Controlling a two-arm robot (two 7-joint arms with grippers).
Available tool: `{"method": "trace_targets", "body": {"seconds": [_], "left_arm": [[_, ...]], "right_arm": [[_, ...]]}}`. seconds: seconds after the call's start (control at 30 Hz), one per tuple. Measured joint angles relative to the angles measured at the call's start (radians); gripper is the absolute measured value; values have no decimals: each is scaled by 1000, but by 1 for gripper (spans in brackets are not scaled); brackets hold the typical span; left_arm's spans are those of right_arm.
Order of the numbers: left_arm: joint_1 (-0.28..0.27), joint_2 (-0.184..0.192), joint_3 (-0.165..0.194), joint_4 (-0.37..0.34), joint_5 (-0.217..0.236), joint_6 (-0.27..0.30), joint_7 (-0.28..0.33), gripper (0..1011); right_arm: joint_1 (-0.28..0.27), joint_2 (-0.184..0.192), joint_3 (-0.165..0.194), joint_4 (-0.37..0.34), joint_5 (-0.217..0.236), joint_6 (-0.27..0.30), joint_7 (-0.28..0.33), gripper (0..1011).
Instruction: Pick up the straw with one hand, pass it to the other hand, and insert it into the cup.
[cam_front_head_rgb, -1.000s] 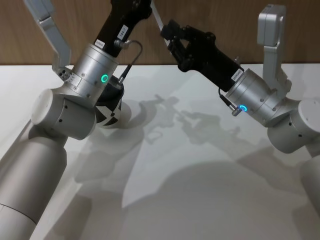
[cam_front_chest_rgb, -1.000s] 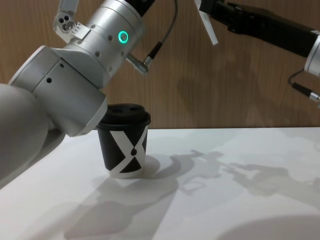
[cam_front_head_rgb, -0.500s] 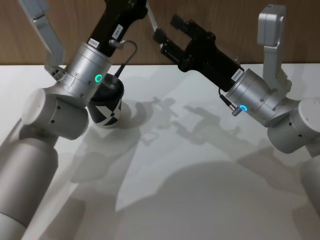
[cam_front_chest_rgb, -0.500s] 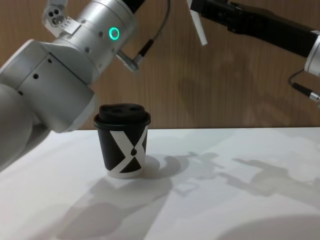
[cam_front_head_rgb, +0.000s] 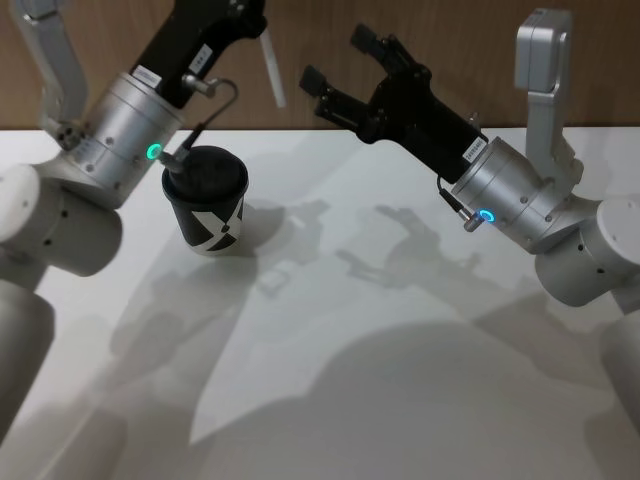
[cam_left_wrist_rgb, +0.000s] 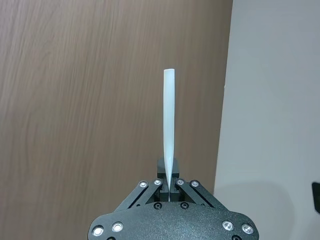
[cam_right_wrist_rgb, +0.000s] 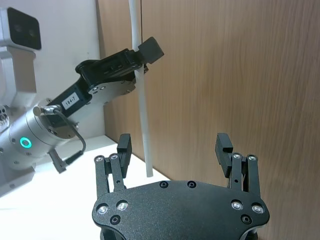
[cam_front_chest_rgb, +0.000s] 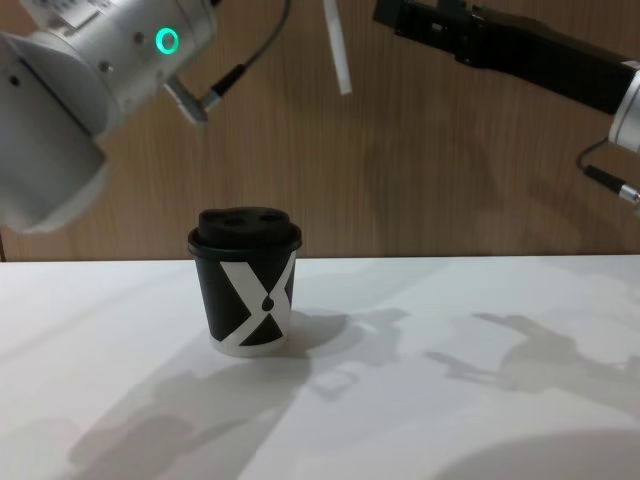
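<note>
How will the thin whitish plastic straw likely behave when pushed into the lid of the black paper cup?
Probably stiff enough: the thin whitish translucent plastic straw looks straight beyond the left gripper pinching it. Likely light, as that narrow pinch alone carries it. The small black paper cup stands unheld, so an off-centre push might tip it.

From the head: looks steeply down on the white table (cam_front_head_rgb: 400, 380), mid-distance. From the chest: sits low, faces the wooden wall (cam_front_chest_rgb: 450, 180), takes the cup (cam_front_chest_rgb: 246, 290) side-on and near; shares cup and straw (cam_front_chest_rgb: 337, 50) with the head view. From the left wrist: peers closely along the straw toward the wall. From the right wrist: faces the left gripper (cam_right_wrist_rgb: 142, 60).
</note>
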Motion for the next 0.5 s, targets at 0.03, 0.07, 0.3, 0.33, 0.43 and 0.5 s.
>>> {"method": "trace_targets", "body": {"seconds": [0.03,0.07,0.3,0.33,0.43,0.5], "left_arm": [[2,8,0,-11,7,5,6,5],[3,15,-1,-19,17,13,13,5],[11,67,-5,-86,68,68,52,5],[12,75,-6,-95,77,79,59,5],[14,90,-7,-111,90,97,68,5],[15,96,-8,-117,97,105,73,5]], "right_arm": [[0,0,0,0,0,0,0,1001],[0,0,0,0,0,0,0,1001],[0,0,0,0,0,0,0,1001],[0,0,0,0,0,0,0,1001],[0,0,0,0,0,0,0,1001],[0,0,0,0,0,0,0,1001]]}}
